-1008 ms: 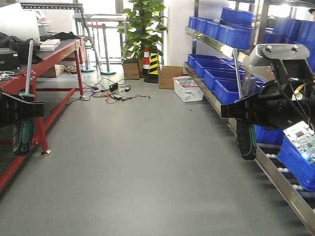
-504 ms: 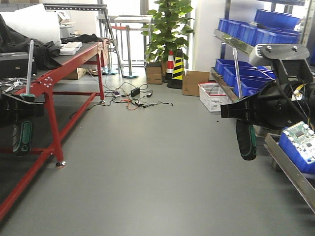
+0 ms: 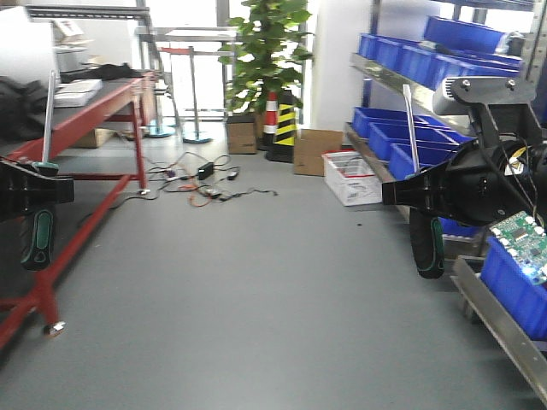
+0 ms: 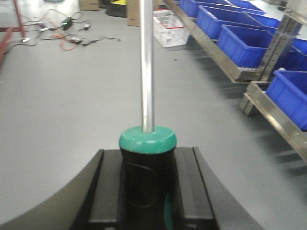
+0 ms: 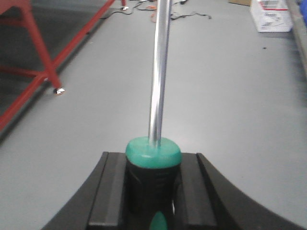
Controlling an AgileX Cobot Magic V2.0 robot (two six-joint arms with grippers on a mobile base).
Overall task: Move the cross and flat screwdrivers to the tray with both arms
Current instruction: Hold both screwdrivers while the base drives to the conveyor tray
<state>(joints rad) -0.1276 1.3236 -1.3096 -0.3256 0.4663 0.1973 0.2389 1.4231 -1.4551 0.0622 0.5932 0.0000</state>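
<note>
Left claw (image 3: 40, 190): clamped on black-green handle of screwdriver no. 1 (image 3: 38, 243), shaft upright, held in air beside red counter (image 3: 94, 107). Right claw (image 3: 419, 192): clamped likewise on screwdriver no. 2 (image 3: 426, 246), shaft up, above grey floor (image 3: 239, 290), nr blue bins (image 3: 410, 155) on shelving.

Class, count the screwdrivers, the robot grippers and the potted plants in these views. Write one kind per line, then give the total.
Screwdrivers: 2
Grippers: 2
Potted plant: 1
Total: 5
</note>
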